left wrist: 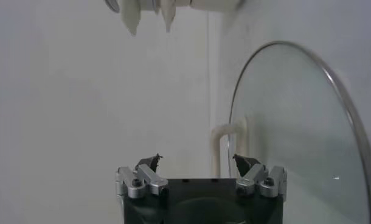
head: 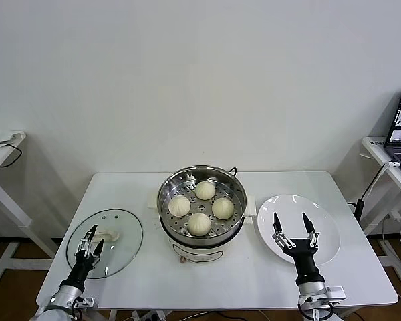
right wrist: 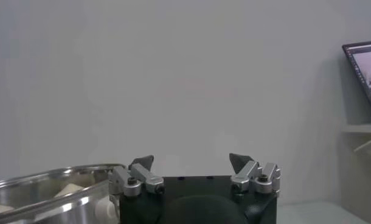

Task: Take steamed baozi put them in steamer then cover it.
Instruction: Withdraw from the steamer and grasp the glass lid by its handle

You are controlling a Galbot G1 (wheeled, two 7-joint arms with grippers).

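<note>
With all four steamed baozi (head: 200, 207) seated in the steamer (head: 202, 200) at frame centre, lower the released, empty left gripper (head: 89, 245) squarely over the glass lid (head: 123, 231) handle at lower left; the right gripper (head: 295, 231) hangs released over the plate (head: 327, 231).

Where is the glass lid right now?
In the head view the glass lid lies flat on the table's left side, beside the steamer, with the open left gripper over it.

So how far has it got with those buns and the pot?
All four steamed baozi already sit in the steamer; the plate is bare. Nothing is in hand: left gripper hovers open over the glass lid, right gripper open. Covering remains.
</note>
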